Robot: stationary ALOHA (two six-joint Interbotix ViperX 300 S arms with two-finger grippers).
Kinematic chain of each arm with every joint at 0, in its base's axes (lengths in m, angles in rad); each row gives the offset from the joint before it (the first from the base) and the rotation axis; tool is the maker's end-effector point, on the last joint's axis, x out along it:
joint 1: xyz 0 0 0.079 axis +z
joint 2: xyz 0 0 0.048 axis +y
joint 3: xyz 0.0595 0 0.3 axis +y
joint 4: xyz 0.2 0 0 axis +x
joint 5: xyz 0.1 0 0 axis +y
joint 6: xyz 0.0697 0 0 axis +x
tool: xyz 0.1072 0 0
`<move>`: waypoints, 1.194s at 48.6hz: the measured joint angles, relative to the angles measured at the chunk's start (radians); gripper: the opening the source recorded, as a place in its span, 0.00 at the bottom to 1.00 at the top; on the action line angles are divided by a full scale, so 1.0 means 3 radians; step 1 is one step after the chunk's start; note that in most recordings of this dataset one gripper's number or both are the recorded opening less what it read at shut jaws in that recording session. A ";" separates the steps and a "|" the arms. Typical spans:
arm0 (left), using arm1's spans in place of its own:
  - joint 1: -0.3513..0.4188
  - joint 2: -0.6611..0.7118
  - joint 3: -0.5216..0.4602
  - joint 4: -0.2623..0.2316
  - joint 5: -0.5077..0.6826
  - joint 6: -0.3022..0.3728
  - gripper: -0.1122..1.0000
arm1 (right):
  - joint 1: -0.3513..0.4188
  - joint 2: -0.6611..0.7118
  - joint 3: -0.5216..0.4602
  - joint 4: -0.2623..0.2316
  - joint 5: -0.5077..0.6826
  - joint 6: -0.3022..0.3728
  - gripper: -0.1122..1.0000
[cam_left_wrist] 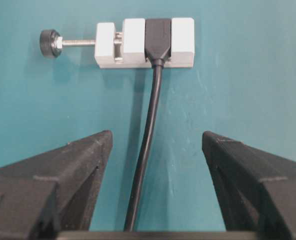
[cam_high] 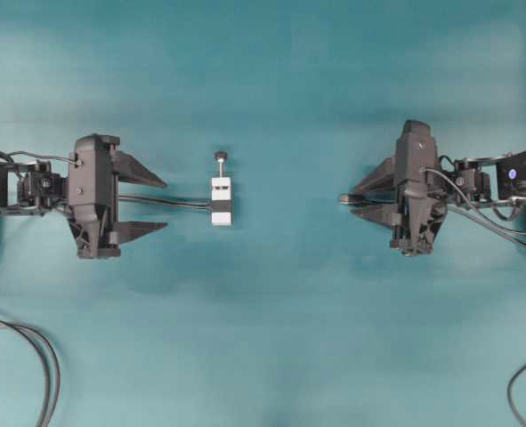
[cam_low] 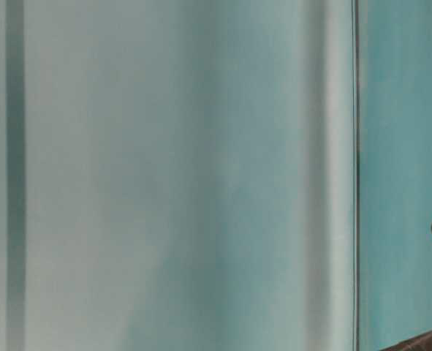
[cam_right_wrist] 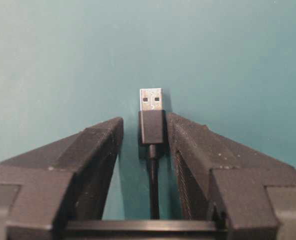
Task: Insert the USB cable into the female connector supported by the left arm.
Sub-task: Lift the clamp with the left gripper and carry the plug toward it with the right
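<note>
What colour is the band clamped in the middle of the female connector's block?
Black, set between white sections of the female connector; the left wrist view shows it best.

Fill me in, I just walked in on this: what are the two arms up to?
They are setting up to plug a USB cable into a connector. The left pincer is open, short of the white connector block on the mat, with its cable running between the fingers. The plug lies between the right pincer's fingers, touching one, with a gap at the other. Nothing is mated yet.

No legible txt or labels, seemingly.
</note>
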 measured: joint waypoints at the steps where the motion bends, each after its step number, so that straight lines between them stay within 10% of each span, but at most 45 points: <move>1: 0.0000 0.0000 0.0000 0.0000 0.0000 0.0000 0.79 | 0.0000 0.0000 0.0005 0.0000 0.0000 0.0000 0.49; 11: 0.0000 0.0000 -0.0005 0.0000 0.0005 -0.0005 0.79 | 0.0000 -0.0010 0.0026 0.0000 -0.0005 0.0000 0.33; 58: 0.0000 0.0000 -0.0026 0.0000 0.0010 0.0000 0.79 | -0.0036 -0.0593 0.0041 -0.0026 0.0711 -0.0327 0.30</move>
